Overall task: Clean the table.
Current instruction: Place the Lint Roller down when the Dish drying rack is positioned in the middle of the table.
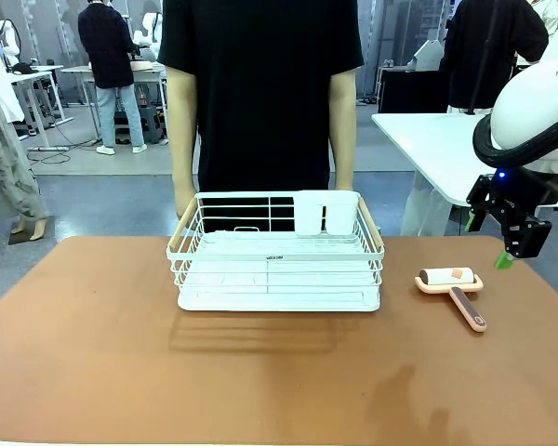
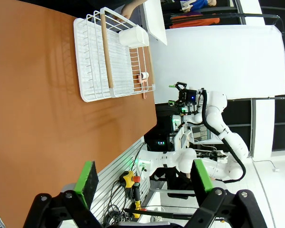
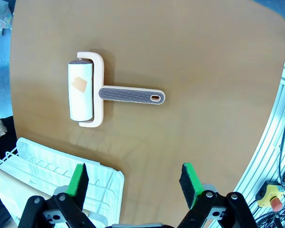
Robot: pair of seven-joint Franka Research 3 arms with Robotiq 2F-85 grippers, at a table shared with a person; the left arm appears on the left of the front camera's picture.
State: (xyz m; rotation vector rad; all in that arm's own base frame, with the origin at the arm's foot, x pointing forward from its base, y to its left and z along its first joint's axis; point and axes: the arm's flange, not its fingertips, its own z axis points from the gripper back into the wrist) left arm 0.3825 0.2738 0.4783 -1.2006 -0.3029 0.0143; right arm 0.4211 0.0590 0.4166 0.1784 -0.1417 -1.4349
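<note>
We see the table (image 1: 102, 353) filling the lower half of the front view, terracotta top, bare on its left part. Centre of frame: a white wire rack (image 1: 277, 255) with wooden side rails, sitting on the table near its far edge, a white cup holder (image 1: 325, 212) hooked on its back right corner. A person in a black shirt (image 1: 260, 93) stands right behind the rack, hands down at its far rail. Right of the rack, apart from it: a lint roller (image 1: 453, 286), peach frame, white roll, striped handle pointing toward the lower right. Nothing lies between rack and roller.

Right gripper (image 1: 513, 249) hangs above the table's right edge, upper right of the roller, not touching it; in its wrist view the green pads (image 3: 78, 180) stand spread wide with only bare table between them, roller at upper left, rack corner at lower left.

Left gripper (image 2: 145, 178) in its own wrist view: fingers spread, nothing between them, off the near table edge.

A white-topped table (image 1: 437, 139) stands behind at upper right.
</note>
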